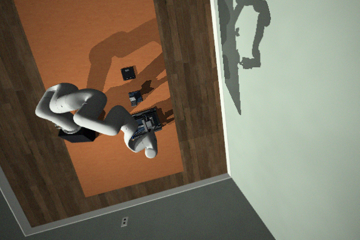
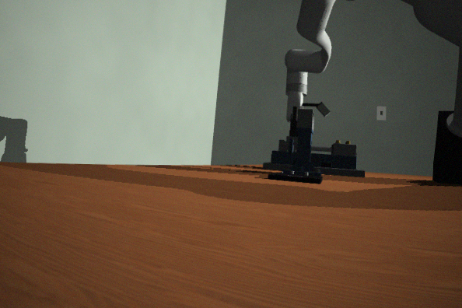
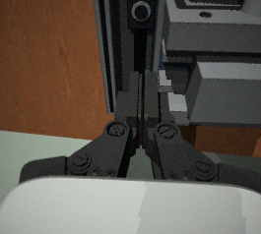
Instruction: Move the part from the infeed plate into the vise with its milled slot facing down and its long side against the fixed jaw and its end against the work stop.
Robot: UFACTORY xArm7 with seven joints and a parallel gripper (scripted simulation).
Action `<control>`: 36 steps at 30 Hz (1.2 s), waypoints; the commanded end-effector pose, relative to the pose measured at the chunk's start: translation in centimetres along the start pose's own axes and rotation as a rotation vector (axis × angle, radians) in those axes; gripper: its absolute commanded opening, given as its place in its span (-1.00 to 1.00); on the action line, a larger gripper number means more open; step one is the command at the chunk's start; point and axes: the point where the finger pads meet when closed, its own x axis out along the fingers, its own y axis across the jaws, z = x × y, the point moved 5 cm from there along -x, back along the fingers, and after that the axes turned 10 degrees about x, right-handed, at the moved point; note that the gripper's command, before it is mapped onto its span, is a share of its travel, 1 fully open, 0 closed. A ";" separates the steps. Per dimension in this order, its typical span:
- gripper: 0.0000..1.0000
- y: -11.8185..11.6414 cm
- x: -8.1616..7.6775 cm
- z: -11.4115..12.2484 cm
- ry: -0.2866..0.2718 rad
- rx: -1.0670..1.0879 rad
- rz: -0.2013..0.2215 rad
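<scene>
Gripper (image 3: 142,79) hung over the vise (image 1: 156,122), near the bench (image 1: 76,12) long edge facing the pale wall, toward the corner by the outlet wall. Fingers were pressed together, pinching nothing.

The grey block just beside them in the wrist view I took to be the part (image 3: 232,93), lying in the vise. Couldn't tell if fingers touched it, nor which way its slot faced.

Risks, imo:
- a nudge w/ shut fingers applied off-centre could skew the part, leaving a gap along the fixed jaw or at the work stop;
- pushing too high could tip it off the low bars;
- fingertips sat close to vise hardware, so a sideways move could snag.

Containers: infeed plate (image 1: 123,77), further along that edge toward mid-bench, looked bare of any block. V-block (image 1: 135,97), between plate and vise, showed nothing I could make out; too small to be sure.
</scene>
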 end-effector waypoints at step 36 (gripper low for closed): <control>-1.00 -0.4 -5.1 0.1 -0.004 0.000 -0.005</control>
